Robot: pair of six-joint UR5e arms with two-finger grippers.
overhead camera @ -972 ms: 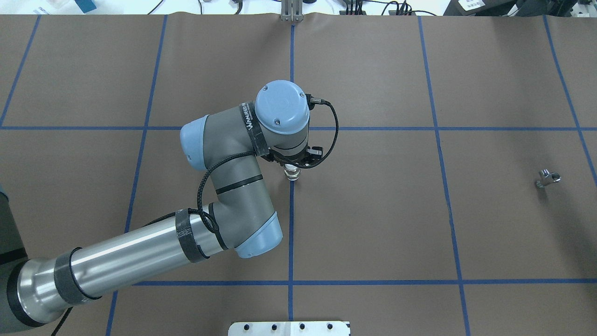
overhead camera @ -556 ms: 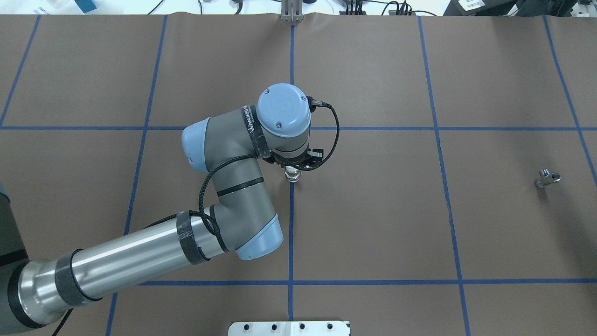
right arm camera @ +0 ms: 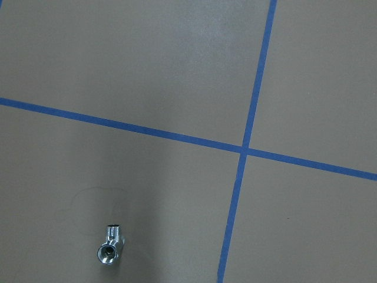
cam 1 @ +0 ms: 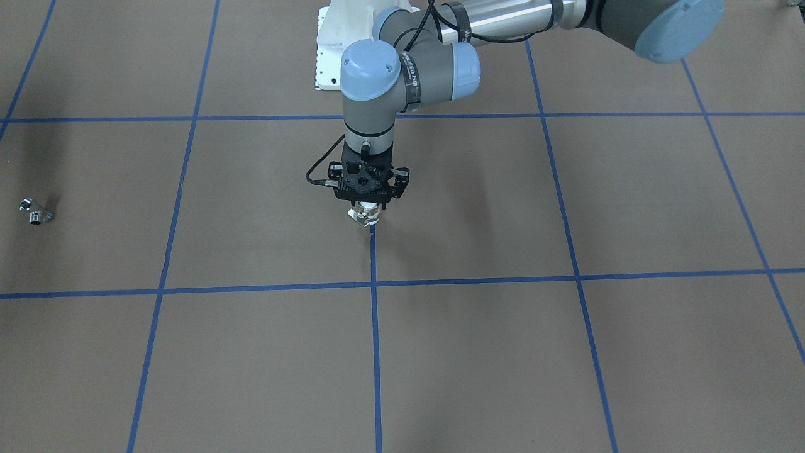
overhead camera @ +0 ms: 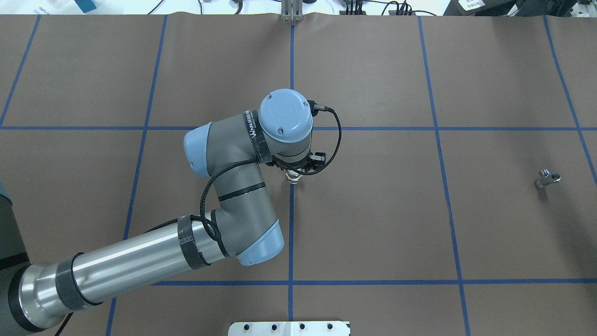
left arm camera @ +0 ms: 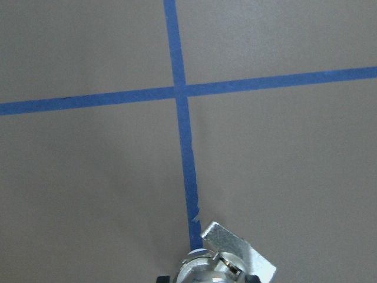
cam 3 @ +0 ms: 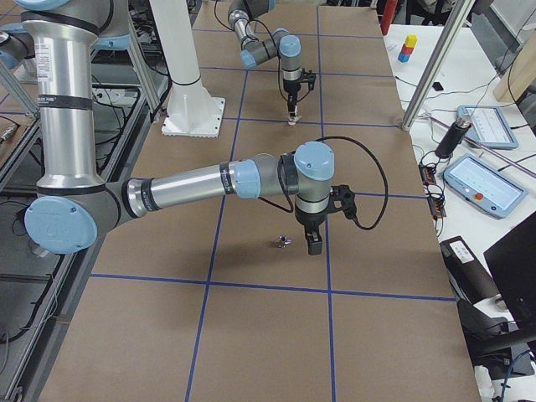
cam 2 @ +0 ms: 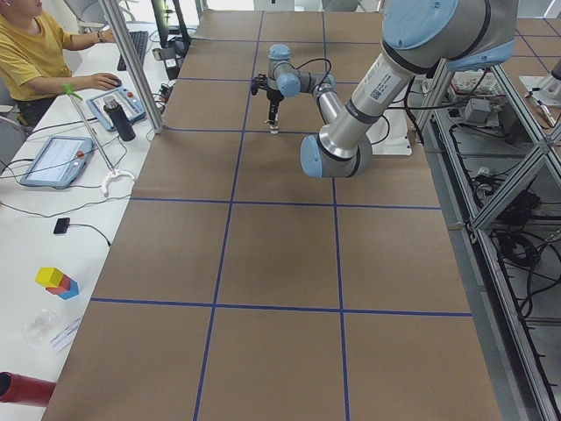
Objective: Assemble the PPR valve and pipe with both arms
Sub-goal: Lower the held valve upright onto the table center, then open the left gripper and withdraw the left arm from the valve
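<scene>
Releasing valve (cam 1: 363, 217) from left tool (cam 1: 366, 210) at mid desk (cam 1: 503, 346), liable to slip or twist, misaligning with pipe (cam 1: 36, 212); cannot tell right tool (cam 3: 313, 243) state.

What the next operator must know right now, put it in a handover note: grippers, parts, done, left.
Left gripper: letting go of the PPR valve, near the middle of the table.
Right gripper: seen only from the side, so open or shut cannot be told. It hangs beside the pipe and is not holding it.
The pipe lies loose on the table, on the robot's right side.
Done: valve set down.
Left: grasp the pipe, bring the two parts together and join them.
</scene>
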